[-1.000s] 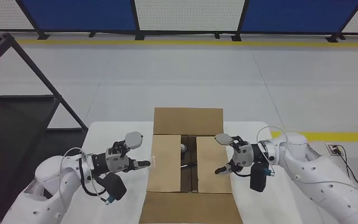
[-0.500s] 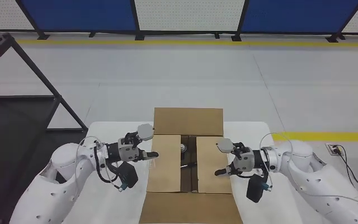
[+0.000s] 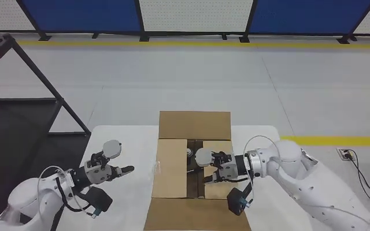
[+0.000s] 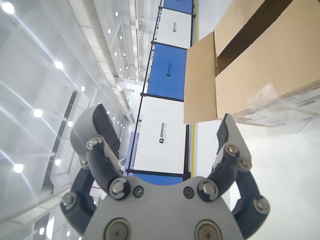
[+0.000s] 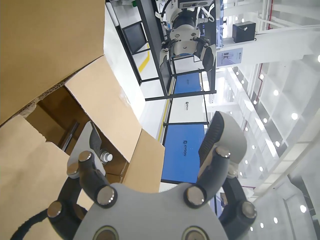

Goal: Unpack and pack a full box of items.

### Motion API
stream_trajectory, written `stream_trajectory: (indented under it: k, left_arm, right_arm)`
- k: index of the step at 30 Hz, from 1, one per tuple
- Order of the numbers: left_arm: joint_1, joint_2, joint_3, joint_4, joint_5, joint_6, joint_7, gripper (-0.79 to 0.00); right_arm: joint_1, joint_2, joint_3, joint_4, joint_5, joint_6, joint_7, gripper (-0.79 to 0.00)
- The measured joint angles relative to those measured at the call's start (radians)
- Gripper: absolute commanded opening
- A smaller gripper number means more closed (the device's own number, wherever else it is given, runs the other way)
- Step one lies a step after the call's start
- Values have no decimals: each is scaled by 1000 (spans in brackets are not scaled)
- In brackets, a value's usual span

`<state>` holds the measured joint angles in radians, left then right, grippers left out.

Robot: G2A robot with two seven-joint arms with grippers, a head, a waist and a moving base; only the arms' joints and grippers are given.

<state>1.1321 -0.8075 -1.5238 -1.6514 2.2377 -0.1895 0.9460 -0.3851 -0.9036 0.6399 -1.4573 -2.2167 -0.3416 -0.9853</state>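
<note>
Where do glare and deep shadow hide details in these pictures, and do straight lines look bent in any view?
Left wrist view: round ceiling lamps glare, the ceiling lines bow, and the white table washes out near the brown cardboard box. Right wrist view: shadow inside the box dims a small white-capped bottle. Top view: even light, dark gap between the flaps.

Top cam overhead, looking down at table (image 3: pixel 134 141), both wrist cams low, close, tilted upward, all share box (image 3: pixel 171 173)
</note>
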Motion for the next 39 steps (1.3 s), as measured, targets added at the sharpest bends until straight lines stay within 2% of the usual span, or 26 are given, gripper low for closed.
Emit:
stream_trajectory:
  k: [2, 13, 17, 20, 24, 31, 35, 39]
  left_arm:
    - [20, 1, -15, -4, -10, -1, 1, 0]
    - [18, 0, -12, -11, -5, 6, -13, 0]
    - [26, 4, -34, 6, 12, 22, -19, 0]
    - [44, 10, -73, 48, 25, 38, -13, 0]
    - [86, 14, -134, 88, -6, 69, -2, 0]
    - [177, 23, -231, 92, 16, 121, 6, 0]
    - [210, 21, -270, 93, -21, 168, -11, 0]
    - [223, 19, -280, 90, -64, 173, -4, 0]
  right_arm:
    - [-1, 1, 1, 0, 1, 2, 0, 0]
    - [-7, -6, -13, -13, -13, -5, 25, 0]
    - [15, -38, -66, -15, -100, -18, 186, 0]
    - [30, -69, -108, 12, -145, 43, 239, 0]
    - [60, -110, -156, 73, -187, 85, 249, 0]
    - [116, -174, -212, 164, -230, 95, 245, 0]
    - [139, -200, -235, 182, -270, 73, 253, 0]
    - [152, -219, -245, 199, -283, 71, 230, 0]
